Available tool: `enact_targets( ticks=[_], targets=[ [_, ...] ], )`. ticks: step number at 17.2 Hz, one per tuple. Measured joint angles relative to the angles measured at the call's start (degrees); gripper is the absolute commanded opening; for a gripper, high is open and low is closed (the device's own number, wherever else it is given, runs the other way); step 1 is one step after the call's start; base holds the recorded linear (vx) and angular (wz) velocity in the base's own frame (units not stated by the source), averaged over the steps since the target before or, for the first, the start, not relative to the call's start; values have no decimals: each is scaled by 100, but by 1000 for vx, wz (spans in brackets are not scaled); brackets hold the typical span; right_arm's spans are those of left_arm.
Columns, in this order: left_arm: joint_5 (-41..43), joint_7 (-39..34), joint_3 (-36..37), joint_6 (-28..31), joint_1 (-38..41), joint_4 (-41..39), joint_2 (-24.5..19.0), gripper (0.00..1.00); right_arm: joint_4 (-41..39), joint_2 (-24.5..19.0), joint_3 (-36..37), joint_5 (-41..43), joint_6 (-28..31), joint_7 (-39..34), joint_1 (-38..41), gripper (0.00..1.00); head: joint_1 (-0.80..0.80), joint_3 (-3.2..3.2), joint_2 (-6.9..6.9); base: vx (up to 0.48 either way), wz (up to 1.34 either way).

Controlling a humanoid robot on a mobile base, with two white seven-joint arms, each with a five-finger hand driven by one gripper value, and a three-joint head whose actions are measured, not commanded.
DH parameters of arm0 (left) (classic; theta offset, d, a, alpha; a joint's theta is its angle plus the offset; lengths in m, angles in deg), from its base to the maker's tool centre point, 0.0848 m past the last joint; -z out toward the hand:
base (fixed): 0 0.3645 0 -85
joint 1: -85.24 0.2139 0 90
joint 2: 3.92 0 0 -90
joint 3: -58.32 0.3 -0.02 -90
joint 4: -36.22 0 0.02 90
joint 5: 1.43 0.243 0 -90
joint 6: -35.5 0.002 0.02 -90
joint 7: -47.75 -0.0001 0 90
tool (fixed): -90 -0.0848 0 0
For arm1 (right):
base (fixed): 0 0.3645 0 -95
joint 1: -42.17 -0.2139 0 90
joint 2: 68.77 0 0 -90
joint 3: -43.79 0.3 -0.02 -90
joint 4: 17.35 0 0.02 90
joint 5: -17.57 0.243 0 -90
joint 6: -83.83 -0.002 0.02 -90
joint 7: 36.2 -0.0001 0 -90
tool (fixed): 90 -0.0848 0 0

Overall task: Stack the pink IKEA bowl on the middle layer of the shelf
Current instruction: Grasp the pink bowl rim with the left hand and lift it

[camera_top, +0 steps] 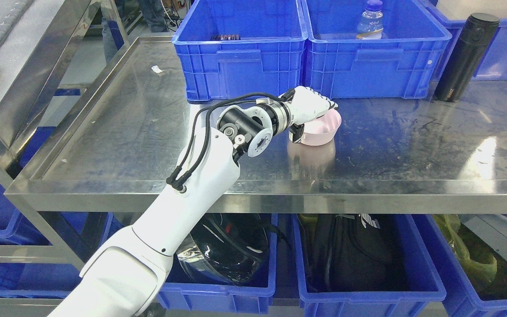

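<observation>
Got my left hand (308, 105) clamped over the near rim of the pink bowl (321, 130), mid-frame on the steel shelf (126, 132) just in front of the blue bins (240, 57). I'd say keep it level and don't let the rim slip.

White arm (192, 185), black cables, silver-black wrist joint, white hand (308, 108).
</observation>
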Motion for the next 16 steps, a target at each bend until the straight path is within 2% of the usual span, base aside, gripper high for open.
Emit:
enact_targets(
  ticks=[9, 16],
  targets=[
    [-517, -9, 109, -89, -194, 563, 15, 82, 0, 0, 0, 0, 0, 0, 0, 100, 0, 0, 0, 0, 0],
    [-662, -19, 148, -503, -344, 889, 19, 65, 0, 0, 0, 0, 0, 0, 0, 100, 0, 0, 0, 0, 0]
  ],
)
